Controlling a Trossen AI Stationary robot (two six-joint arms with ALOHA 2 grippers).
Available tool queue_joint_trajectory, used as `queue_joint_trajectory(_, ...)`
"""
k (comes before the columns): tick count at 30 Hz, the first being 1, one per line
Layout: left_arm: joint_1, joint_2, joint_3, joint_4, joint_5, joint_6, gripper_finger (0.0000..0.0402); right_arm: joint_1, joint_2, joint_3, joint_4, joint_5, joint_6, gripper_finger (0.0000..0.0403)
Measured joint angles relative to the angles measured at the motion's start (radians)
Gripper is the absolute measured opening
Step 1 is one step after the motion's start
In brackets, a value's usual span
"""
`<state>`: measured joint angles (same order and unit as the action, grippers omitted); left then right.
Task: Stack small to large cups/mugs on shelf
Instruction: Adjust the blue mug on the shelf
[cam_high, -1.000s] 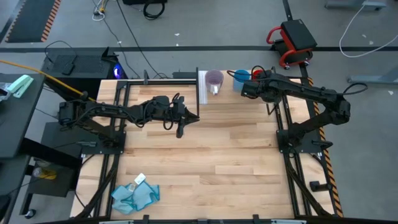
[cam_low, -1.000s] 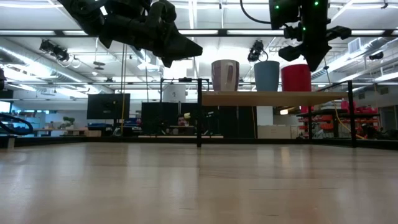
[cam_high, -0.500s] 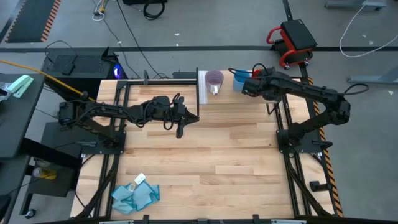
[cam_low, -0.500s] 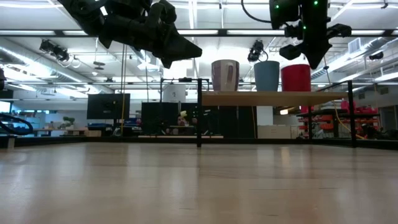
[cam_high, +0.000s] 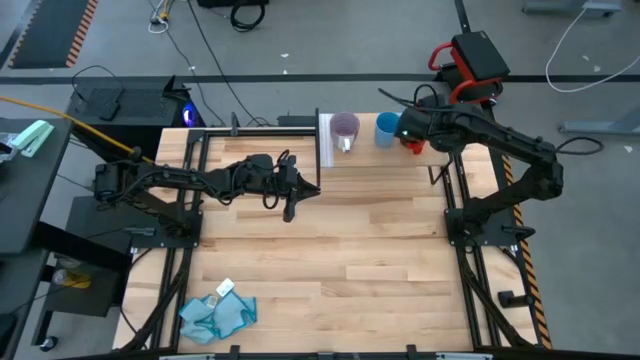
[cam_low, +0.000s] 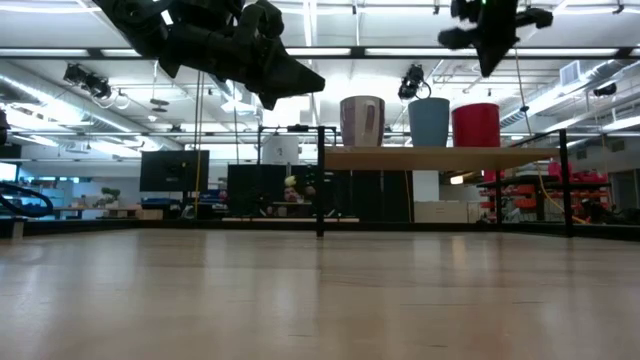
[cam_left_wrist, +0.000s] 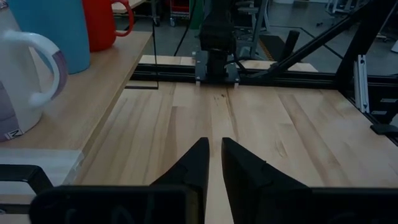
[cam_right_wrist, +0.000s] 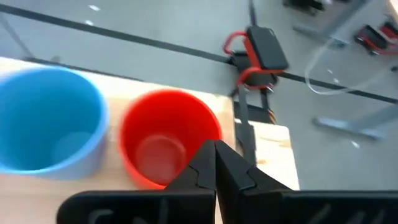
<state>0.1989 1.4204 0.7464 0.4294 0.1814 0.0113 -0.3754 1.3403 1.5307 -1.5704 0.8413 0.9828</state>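
**Operator:** High view showed what change against the frames before it?

**Inspector:** The right gripper had moved toward the back edge of the shelf. Earlier it sat lower in that view, covering the red mug and part of the blue cup; both were now more exposed. In the low view the right gripper had risen well clear of the red mug, where earlier its tip reached down to the rim.

**Operator:** Had the cups shifted?

**Inspector:** No. The purple cup, blue cup and red mug stood upright in a row on the shelf, in the same places as before.

**Operator:** State of the right gripper?

**Inspector:** Its fingers were together, with nothing between them. It hung above the red mug, just beside the blue cup, pointing down into the open mouths.

**Operator:** And the left arm?

**Inspector:** Unchanged. It stretched out across the table with the left gripper near the shelf's white end strip, raised off the wood. In the left wrist view its fingers were nearly together, a narrow gap left, gripping nothing. The purple cup, blue cup and red mug appeared on the shelf to one side.
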Motion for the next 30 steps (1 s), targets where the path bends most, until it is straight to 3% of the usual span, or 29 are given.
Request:
queue_joint_trajectory(3, 0.0, 0.0, 0.0, 0.0, 0.0, 0.0, 0.0049, 0.016, 0.0, 0.06, 0.027, -0.025, -0.047, 0.0003)
queue_joint_trajectory(9, 0.0, 0.0, 0.0, 0.002, 0.0, -0.003, 0.0046, 0.013, 0.005, 0.068, 0.243, -0.107, -0.274, 0.0002)
queue_joint_trajectory(17, 0.001, 0.0, 0.0, 0.002, 0.0, -0.026, 0.0046, -0.072, 0.007, 0.042, 0.231, -0.154, -0.306, 0.0002)
queue_joint_trajectory(30, 0.001, 0.0, 0.0, 0.008, 0.0, -0.025, 0.0042, -0.096, 0.008, -0.082, 0.346, -0.209, -0.365, 0.0001)
